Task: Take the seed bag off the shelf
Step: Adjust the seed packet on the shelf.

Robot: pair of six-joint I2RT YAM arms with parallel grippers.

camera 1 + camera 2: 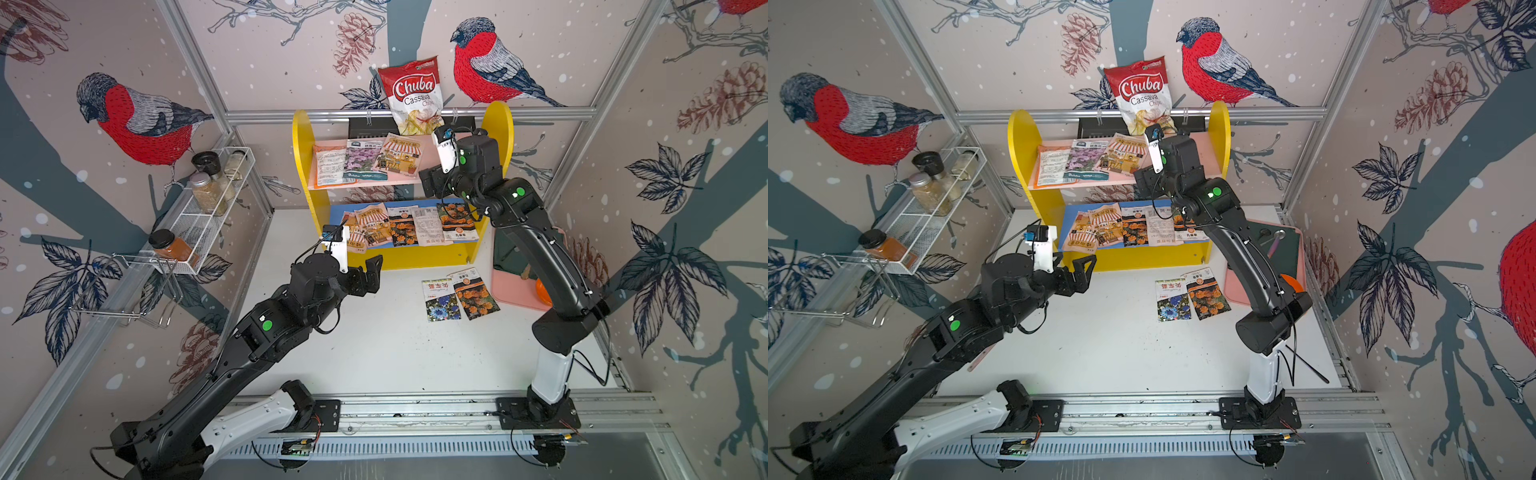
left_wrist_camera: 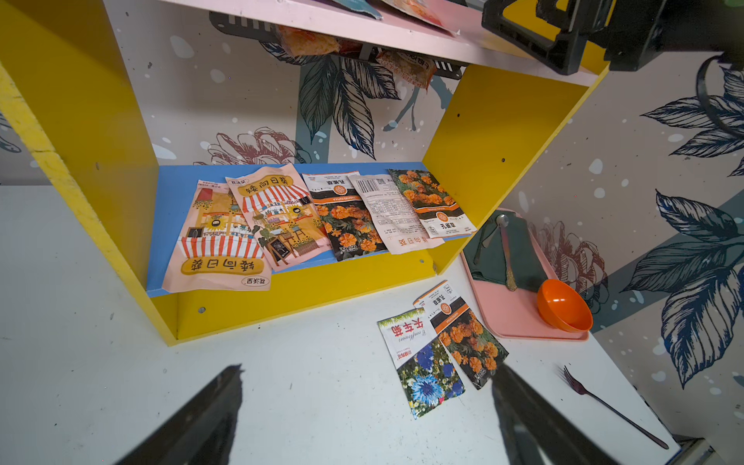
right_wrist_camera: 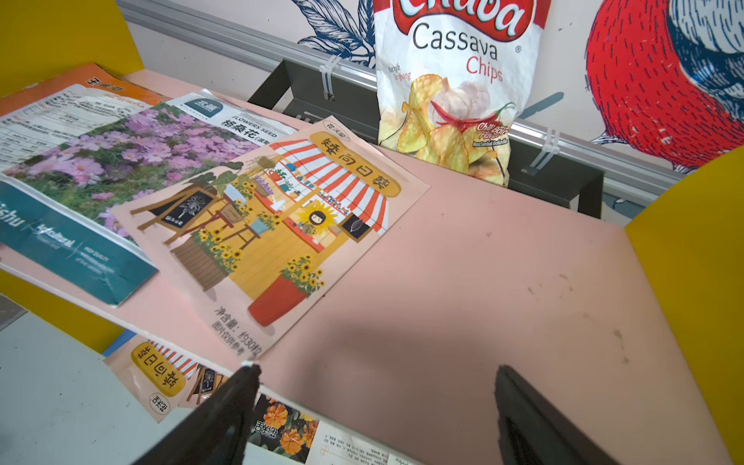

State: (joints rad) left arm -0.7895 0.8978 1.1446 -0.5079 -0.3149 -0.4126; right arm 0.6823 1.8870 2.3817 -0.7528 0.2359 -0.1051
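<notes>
The shelf (image 1: 301, 158) has yellow sides, a pink upper board (image 3: 503, 261) and a blue lower board (image 2: 169, 209). Three seed bags lie on the pink board; the nearest to my right gripper is a sunflower-shop seed bag (image 3: 277, 233), also in a top view (image 1: 399, 156). Several more seed bags (image 2: 342, 217) cover the blue board. My right gripper (image 3: 376, 370) hovers open over the bare right front of the pink board, one fingertip at that bag's corner. My left gripper (image 2: 368, 370) stands open above the table in front of the shelf, holding nothing.
Two seed bags (image 1: 457, 295) lie on the table in front of the shelf. A pink tray (image 2: 519, 322) with an orange bowl (image 2: 563, 306) sits at the right, a fork (image 2: 612, 406) beside it. A Chuba chips bag (image 1: 413, 95) hangs behind the shelf. The white wire rack (image 1: 208, 199) with jars is on the left wall.
</notes>
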